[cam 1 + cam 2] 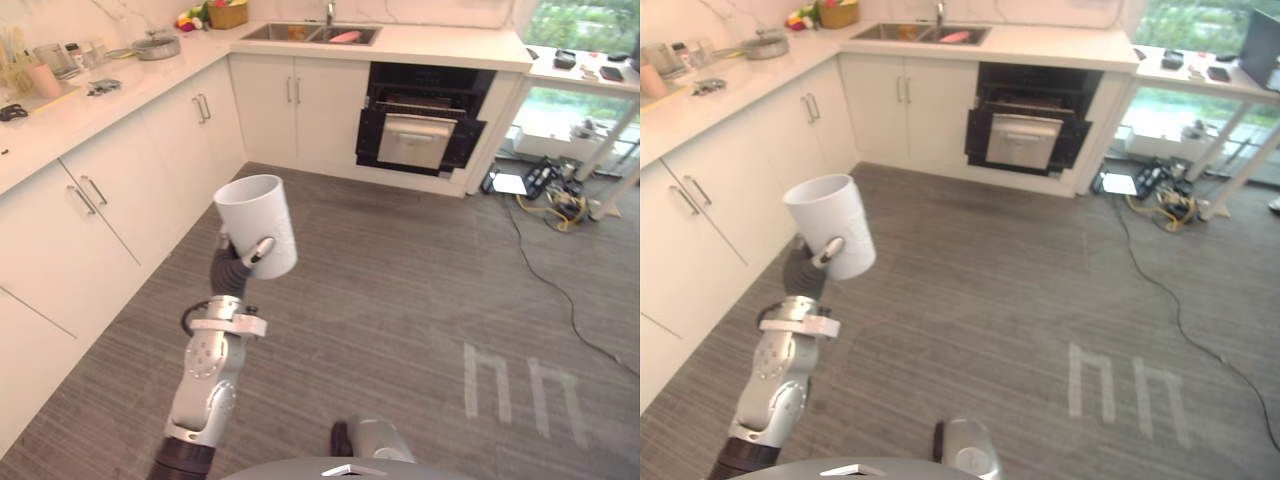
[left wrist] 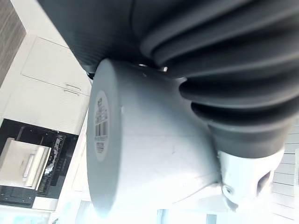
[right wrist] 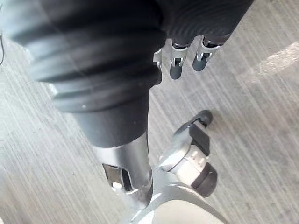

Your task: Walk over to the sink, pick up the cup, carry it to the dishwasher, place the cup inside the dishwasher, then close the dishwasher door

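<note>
- The robot's left hand [image 1: 261,250] is clamped on a white cylindrical cup [image 1: 255,222], one dark-tipped finger curled across the cup's near wall and the dark ribbed wrist cover just below it.
- The cup is held mouth up, slightly tilted, above the grey wood-grain floor [image 1: 400,290] at the near left of the kitchen. It is well apart from every counter.
- The left wrist view shows the cup's flat base with a label on it, the cup's side pressed against the hand.
- The right hand [image 3: 176,65] hangs near the floor, fingers relaxed and apart, holding nothing.
- To the left, a row of white cabinets [image 1: 110,200] runs under a pale countertop [image 1: 60,110], with a lidded steel pot [image 1: 155,45] at its far end.
- On the far wall, a steel double sink [image 1: 290,32] holds a pink item [image 1: 345,37].
- Just right of the sink, below the counter, stands the black dishwasher [image 1: 425,125], its door open.
- A tangle of yellow and black cables [image 1: 555,200] lies on the floor at far right.
</note>
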